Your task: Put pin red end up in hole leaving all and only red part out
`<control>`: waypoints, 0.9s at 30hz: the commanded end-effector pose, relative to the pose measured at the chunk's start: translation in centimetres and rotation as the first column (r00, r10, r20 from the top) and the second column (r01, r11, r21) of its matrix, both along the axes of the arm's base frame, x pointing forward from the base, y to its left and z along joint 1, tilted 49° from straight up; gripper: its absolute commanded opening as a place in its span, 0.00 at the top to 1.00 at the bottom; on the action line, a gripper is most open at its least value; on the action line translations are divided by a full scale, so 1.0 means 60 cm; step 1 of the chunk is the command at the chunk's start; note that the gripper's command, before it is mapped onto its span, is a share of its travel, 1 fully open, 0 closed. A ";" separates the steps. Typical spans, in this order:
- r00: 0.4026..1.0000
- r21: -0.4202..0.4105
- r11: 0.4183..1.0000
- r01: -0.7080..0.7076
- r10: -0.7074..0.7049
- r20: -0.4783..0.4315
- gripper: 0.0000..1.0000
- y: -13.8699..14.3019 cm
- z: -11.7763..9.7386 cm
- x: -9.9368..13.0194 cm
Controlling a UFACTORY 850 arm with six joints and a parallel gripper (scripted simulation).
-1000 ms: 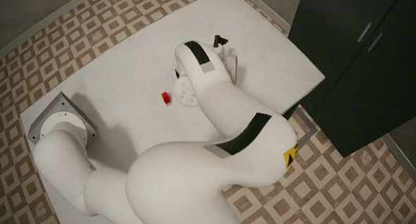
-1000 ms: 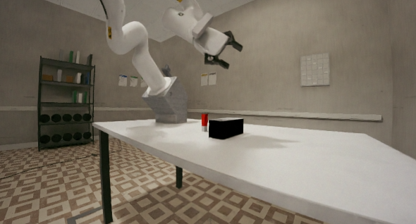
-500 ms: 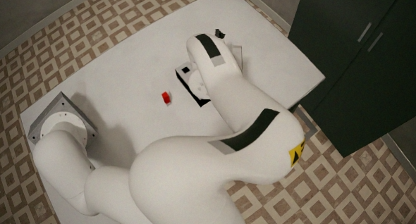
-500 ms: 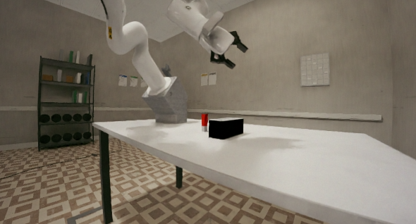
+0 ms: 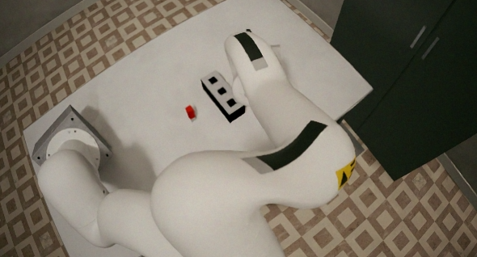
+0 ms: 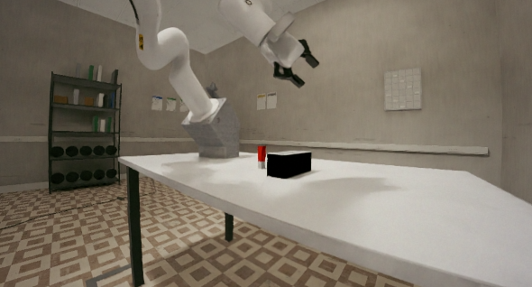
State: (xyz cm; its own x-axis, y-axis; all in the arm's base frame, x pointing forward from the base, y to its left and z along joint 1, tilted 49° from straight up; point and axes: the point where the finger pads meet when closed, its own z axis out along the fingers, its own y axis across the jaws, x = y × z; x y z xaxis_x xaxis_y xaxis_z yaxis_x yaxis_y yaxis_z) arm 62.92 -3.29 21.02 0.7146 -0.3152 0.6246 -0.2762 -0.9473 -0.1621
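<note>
Room: grey walls, brown-and-cream diamond floor tiles, and a white table (image 6: 361, 204) on dark legs.
Pin: the pin (image 6: 261, 156) stands upright on the table, red end up with a short pale foot below; from above only its red cap (image 5: 190, 111) shows.
Block: the block (image 5: 222, 95) is black-sided with a pale top face carrying three square holes in a row; it rests on the table just beside the pin, apart from it. All three holes are unfilled.
Gripper: the gripper (image 6: 298, 66) hangs high above the table, tilted downward, its black fingers spread wide with nothing between them. It is well above the block and pin.
Arm: the white arm (image 5: 226, 183) bends over the table from a grey base (image 5: 44, 140) at the table's corner.
Surroundings: a dark shelf rack (image 6: 50, 123) with boxes and round dark items stands by the far wall; a dark cabinet (image 5: 404, 69) sits beside the table; papers are pinned to the walls.
</note>
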 end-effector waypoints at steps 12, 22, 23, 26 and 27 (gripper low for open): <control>0.967 0.002 0.994 -0.105 0.103 -0.232 0.00 0.029 -0.006 0.002; 0.967 0.002 0.994 -0.105 0.103 -0.232 0.00 0.029 -0.006 0.002; 0.967 0.002 0.994 -0.105 0.103 -0.232 0.00 0.029 -0.006 0.002; 0.967 0.002 0.994 -0.105 0.103 -0.232 0.00 0.029 -0.006 0.002; 0.967 0.002 0.994 -0.105 0.103 -0.232 0.00 0.029 -0.006 0.002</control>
State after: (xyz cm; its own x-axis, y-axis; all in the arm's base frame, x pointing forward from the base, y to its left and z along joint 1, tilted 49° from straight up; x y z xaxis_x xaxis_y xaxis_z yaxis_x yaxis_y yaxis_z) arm 62.96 -1.58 20.59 0.8692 -0.2266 0.4396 -0.2055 -0.9740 -0.0958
